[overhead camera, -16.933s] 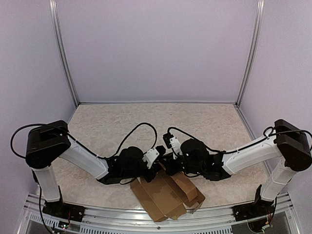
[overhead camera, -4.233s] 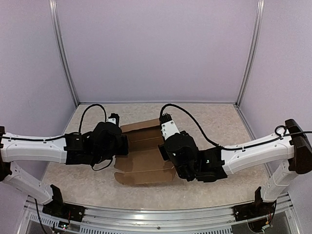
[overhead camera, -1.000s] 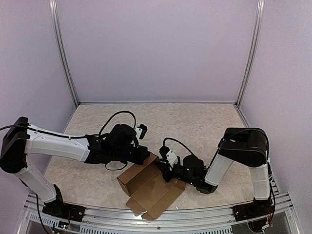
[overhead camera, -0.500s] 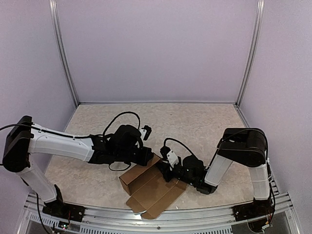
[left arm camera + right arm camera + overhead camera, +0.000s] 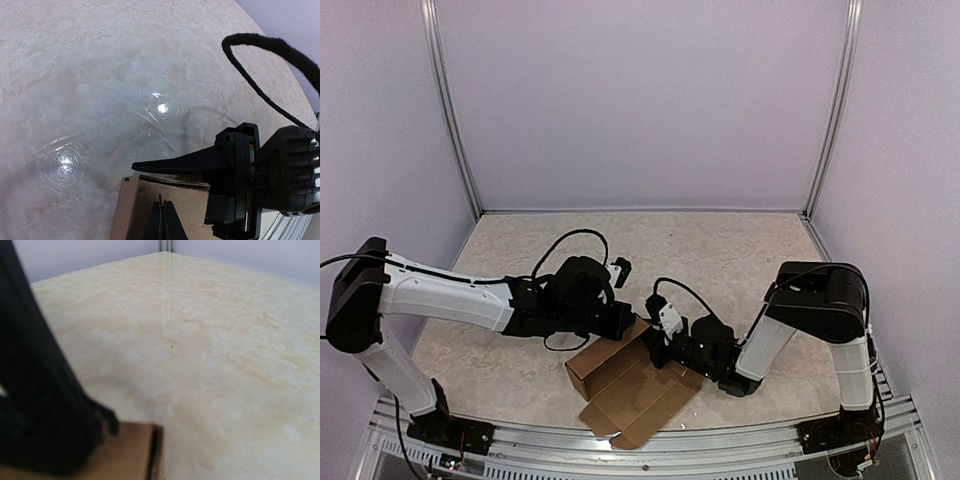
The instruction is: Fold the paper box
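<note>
The paper box (image 5: 625, 385) is brown cardboard, partly folded, lying near the table's front edge with one wall raised at its far side. My left gripper (image 5: 628, 322) is at the box's far corner. In the left wrist view the left gripper (image 5: 162, 221) is shut on a thin cardboard edge, with a box panel (image 5: 132, 205) behind it. My right gripper (image 5: 658, 346) meets the box from the right. One of its fingers (image 5: 185, 160) lies along the panel's top edge and the other is hidden behind the cardboard. The right wrist view is blurred and shows a box corner (image 5: 127, 452).
The marbled tabletop (image 5: 720, 250) stretches back to the lilac walls. A metal rail (image 5: 520, 455) runs along the front edge just below the box. A blurred black shape (image 5: 35, 405) fills the left of the right wrist view.
Seconds ago the cardboard lay further back; it now sits near the front edge with a wall raised. In the last second the left gripper edged slightly right; the right arm barely moved.
</note>
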